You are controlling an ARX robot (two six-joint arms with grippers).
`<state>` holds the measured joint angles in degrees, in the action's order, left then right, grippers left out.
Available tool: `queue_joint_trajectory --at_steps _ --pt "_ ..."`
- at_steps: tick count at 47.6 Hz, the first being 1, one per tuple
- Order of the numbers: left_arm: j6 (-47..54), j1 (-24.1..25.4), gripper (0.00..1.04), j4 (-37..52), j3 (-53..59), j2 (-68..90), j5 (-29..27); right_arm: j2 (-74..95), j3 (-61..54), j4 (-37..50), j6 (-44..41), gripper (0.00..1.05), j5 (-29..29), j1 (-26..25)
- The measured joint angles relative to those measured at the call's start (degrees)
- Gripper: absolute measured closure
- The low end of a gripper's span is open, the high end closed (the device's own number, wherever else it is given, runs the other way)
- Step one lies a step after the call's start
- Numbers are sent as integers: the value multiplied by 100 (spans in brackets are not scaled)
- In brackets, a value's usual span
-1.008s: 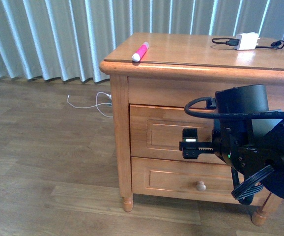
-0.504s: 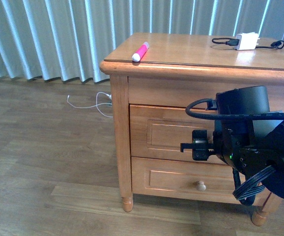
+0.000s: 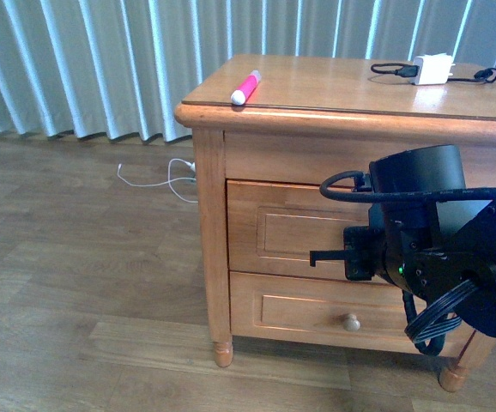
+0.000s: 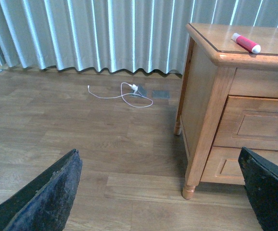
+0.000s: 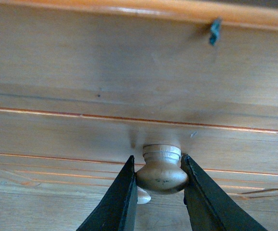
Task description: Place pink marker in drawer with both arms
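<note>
The pink marker (image 3: 245, 88) with a white cap end lies on the cabinet top near its front left corner; it also shows in the left wrist view (image 4: 245, 42). The top drawer (image 3: 282, 227) looks shut. My right arm (image 3: 437, 249) is in front of it and hides the knob in the front view. In the right wrist view my right gripper (image 5: 159, 163) is shut on the round wooden knob (image 5: 161, 173), one finger on each side. My left gripper (image 4: 158, 159) is open and empty, held up higher than the cabinet top, out of the front view.
A white charger (image 3: 432, 70) with a black cable lies on the cabinet top at the back right. The lower drawer has its own knob (image 3: 350, 323). A white cable (image 3: 166, 176) lies on the wooden floor by the curtains (image 3: 102, 60).
My right gripper has stayed about where it was and closed on the top drawer's knob. The marker and charger have not moved.
</note>
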<state>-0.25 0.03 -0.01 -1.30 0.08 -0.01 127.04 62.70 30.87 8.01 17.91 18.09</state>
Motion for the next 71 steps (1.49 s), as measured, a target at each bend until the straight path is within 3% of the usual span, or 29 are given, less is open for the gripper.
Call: queue_joint_trajectory --at_steps 14,32,37,54,61,71 --pt "0 0 6 0 0 0 0 -1043 -1012 -931 149 82 -160 186" --pt "0 0 6 0 0 0 0 -2962 -3047 -1541 332 83 -872 535" --pt "0 0 6 0 0 0 0 -3198 -3257 -1567 479 71 -876 599" --pt "0 0 6 0 -2 0 0 -6223 -3976 -2787 772 7 -907 704" --pt "0 0 6 0 0 0 0 -7597 -4094 -3366 610 9 -929 365" --pt "0 0 6 0 0 0 0 -9304 -4116 -4159 380 9 -1405 -352"
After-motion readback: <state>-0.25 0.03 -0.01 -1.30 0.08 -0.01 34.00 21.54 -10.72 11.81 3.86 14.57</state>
